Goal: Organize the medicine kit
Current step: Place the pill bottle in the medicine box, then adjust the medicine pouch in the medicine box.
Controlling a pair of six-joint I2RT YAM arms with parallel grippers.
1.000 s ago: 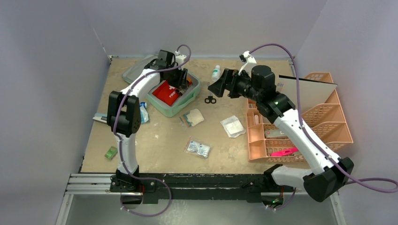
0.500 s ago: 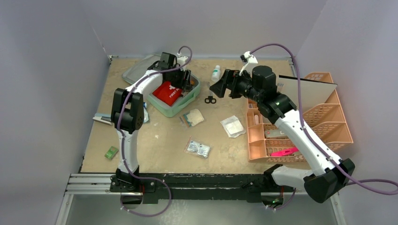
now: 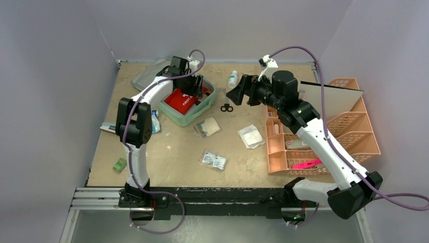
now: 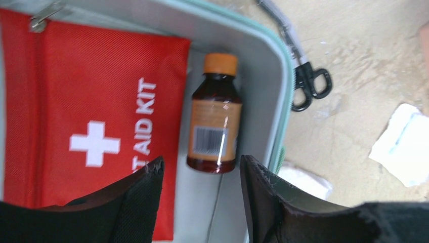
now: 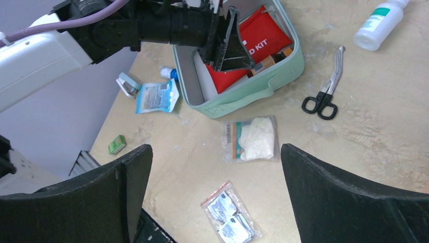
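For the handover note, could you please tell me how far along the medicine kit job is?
Done: the red pouch and brown bottle lie inside the open medicine kit. In hand: nothing; the left pincer hangs open over the bottle, the right pincer open and empty. Left: scissors, white bottle, gauze packet and small sachets lie loose on the table.

We read "AID KIT" beside a white cross on the red pouch [image 4: 76, 91]. On the amber bottle [image 4: 215, 131] we made out only a barcode.
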